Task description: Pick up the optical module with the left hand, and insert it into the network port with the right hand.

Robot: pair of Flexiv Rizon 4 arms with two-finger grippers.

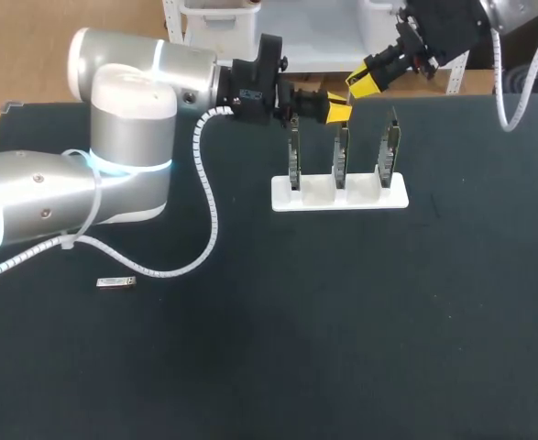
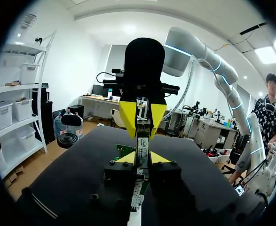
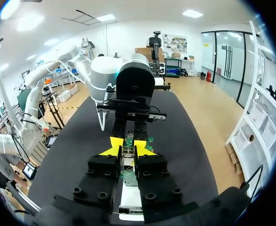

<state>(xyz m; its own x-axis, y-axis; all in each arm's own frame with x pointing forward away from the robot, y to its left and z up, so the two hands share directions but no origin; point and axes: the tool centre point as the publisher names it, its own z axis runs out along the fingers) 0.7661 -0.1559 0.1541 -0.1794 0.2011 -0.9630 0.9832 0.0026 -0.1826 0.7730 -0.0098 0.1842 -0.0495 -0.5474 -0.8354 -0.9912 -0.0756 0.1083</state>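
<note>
Left gripper (image 1: 342,111): fingers narrow, clamped on one end of the optical module (image 2: 143,141), in the air over the far side of the white stand (image 1: 360,191).
Right gripper (image 1: 356,87): tip to tip with the left one, fingers narrow and closed on the module's other end.
Handover risk: if the left lets go before the right grips squarely, the module can twist or drop onto the upright network cards (image 1: 341,151).
Insertion risk: a tilted grip would meet the port askew and jam, or push a card over; the ports themselves are too small to make out.
Loose module (image 1: 115,282): lies at the table's near left, well apart.
</note>
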